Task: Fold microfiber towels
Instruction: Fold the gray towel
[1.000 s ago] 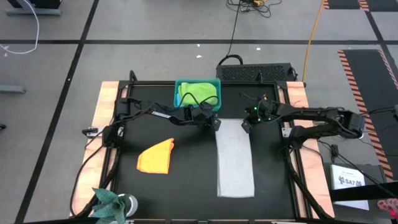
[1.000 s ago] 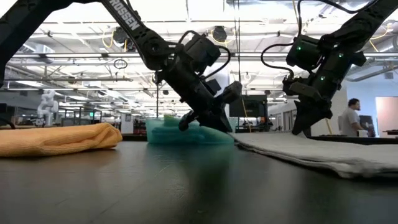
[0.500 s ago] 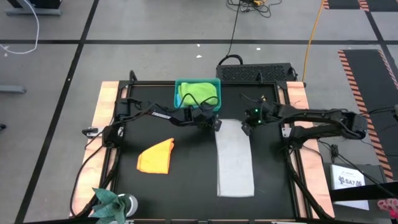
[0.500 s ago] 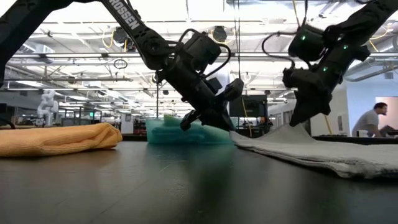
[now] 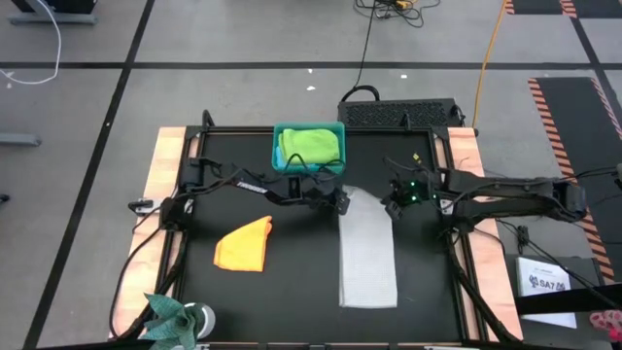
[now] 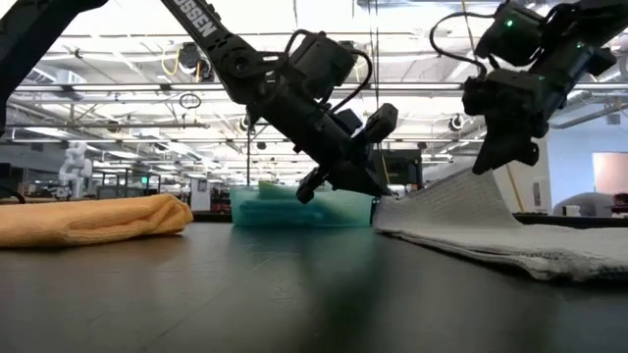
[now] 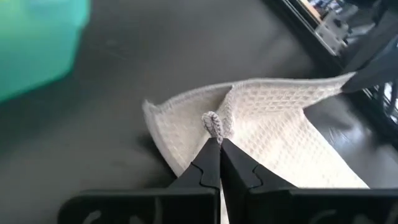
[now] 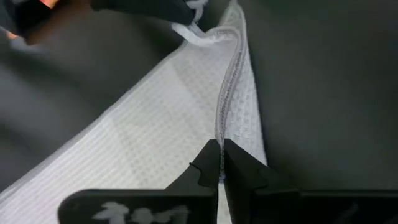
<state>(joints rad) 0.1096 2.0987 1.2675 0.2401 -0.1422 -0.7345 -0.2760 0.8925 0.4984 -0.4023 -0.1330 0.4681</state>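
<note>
Starting at the left of the table, you see an orange-yellow towel [image 5: 244, 244] already folded and lying flat, well apart from both arms. Behind it, at the far edge, a teal bin [image 5: 308, 130] holds a lime green towel [image 5: 310, 146].

Moving toward the middle, your left gripper [image 5: 337, 199] sits just off the far left corner of the light grey towel [image 5: 367, 255]. Its fingers are pressed together and pinch a small tuft of that corner, which the left wrist view shows bunched at the fingertips [image 7: 218, 148].

The grey towel is a long strip. Its long axis runs from the far side of the table, where both grippers are, toward the near edge. Most of it lies flat; only the far end is raised, sloping up toward the right in the low view [image 6: 461, 196].

On the right, your right gripper [image 5: 396, 206] holds the far right corner. Its fingers are also closed, pinching the towel's hem, as the right wrist view shows [image 8: 219, 163].

The relation that matters, in my judgement: both held corners lie at the far end, and the free end lies straight toward the near edge. Folding in half would mean carrying both corners along that axis, keeping them level with each other.
</note>
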